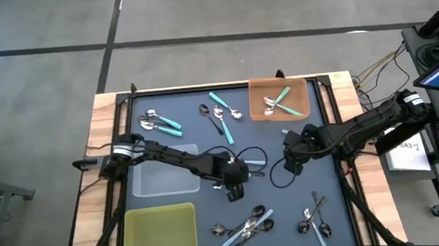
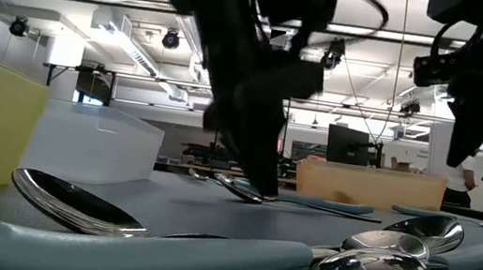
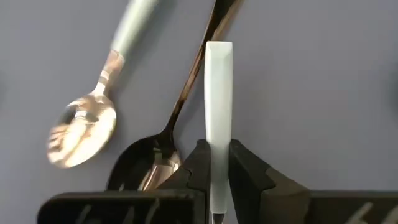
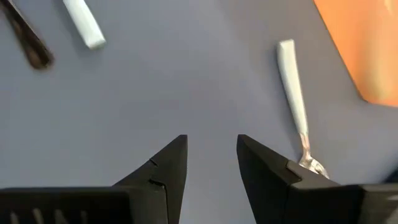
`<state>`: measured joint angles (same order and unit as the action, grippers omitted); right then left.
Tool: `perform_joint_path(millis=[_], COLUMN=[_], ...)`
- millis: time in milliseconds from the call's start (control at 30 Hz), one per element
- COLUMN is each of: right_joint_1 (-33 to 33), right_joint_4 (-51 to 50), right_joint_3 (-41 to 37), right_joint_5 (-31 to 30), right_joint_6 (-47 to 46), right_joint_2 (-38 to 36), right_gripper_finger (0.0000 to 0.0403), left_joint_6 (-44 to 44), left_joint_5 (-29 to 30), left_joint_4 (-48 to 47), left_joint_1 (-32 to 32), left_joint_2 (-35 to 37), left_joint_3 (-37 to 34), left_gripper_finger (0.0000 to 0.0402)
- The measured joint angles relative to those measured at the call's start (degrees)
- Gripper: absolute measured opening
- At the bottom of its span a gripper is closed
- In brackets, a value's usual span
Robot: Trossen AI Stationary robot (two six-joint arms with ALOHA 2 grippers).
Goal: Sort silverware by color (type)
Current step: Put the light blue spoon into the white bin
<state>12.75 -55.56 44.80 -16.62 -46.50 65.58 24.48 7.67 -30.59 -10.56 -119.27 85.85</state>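
Spoons point(image 2: 365, 266) with pale blue handles lie heaped nearest the low camera, at the mat's point(image 1: 197, 137) front edge, with more point(image 1: 315, 216) to their right. Mid-table, the left gripper point(image 3: 219, 171) is down at the mat, jaws clamped on a pale spoon handle point(image 3: 218, 93), beside a dark metal spoon point(image 3: 163, 146) and another pale-handled one point(image 3: 93, 106). Just right of it the right gripper point(image 4: 211, 155) hovers with jaws apart and empty. Farther back, teal spoons point(image 1: 160, 123) lie on the mat, and two in the orange tray point(image 1: 296, 91).
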Motion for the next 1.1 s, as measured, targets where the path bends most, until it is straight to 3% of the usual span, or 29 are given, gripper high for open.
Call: perform_joint_path(millis=[233,500,700,867,1100], right_joint_1=[-0.01,-0.02,-0.02,0.00,-0.02], right_joint_4=[7.05,17.76,28.68,29.27,28.84], right_joint_3=[-0.07,-0.57,-0.55,2.55,11.70], right_joint_5=[0.02,0.08,3.70,5.08,5.11], right_joint_6=[0.00,2.82,3.38,3.68,7.07], right_joint_2=[0.00,2.17,10.73,18.83,28.01], right_gripper_finger=[0.0132,0.0132,0.0132,0.0132,0.0132], left_joint_6=[4.55,20.67,29.84,35.88,37.96], left_joint_5=[11.12,18.90,19.33,18.73,17.17], left_joint_4=[-13.82,-34.03,-31.08,-28.35,-28.27], left_joint_1=[-4.99,-9.33,-9.91,-9.87,-9.87], left_joint_2=[9.99,22.46,32.64,39.05,44.99], left_joint_3=[2.70,-6.20,-21.86,-33.50,-41.43], left_gripper_finger=[0.0017,0.0017,0.0030,0.0032,0.0045])
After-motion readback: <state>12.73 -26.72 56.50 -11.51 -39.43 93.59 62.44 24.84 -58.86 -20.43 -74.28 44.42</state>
